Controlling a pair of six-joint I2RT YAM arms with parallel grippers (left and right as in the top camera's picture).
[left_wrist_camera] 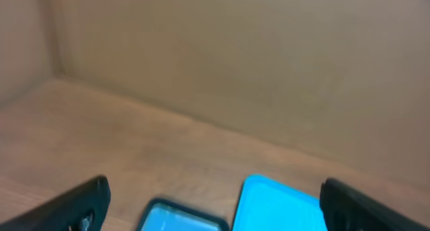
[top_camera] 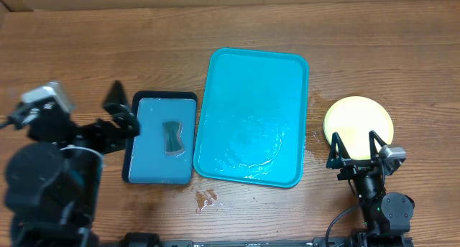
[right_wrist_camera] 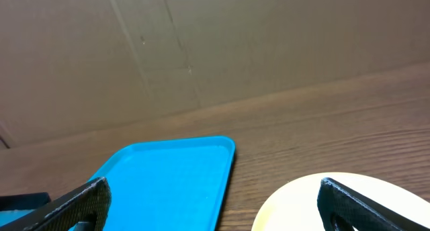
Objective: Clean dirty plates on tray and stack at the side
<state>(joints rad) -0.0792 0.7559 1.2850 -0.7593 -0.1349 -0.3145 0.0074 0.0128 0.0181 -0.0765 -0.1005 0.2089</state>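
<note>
The turquoise tray (top_camera: 251,118) lies in the middle of the table with nothing on it but wet streaks; it also shows in the wrist views as the tray (left_wrist_camera: 279,204) and the tray (right_wrist_camera: 168,180). A yellow-green plate (top_camera: 358,121) with a pale centre sits on the table to the tray's right, seen low in the right wrist view as the plate (right_wrist_camera: 302,204). My right gripper (top_camera: 354,143) hovers open over the plate's near edge, holding nothing. My left gripper (top_camera: 122,109) stands open and holding nothing at the left end of the small tray.
A smaller black-rimmed blue tray (top_camera: 162,139) lies left of the turquoise one, with a dark sponge-like pad (top_camera: 172,137) on it. Water drops (top_camera: 206,197) spot the wood near the front edge. A cardboard wall (right_wrist_camera: 201,50) stands behind the table.
</note>
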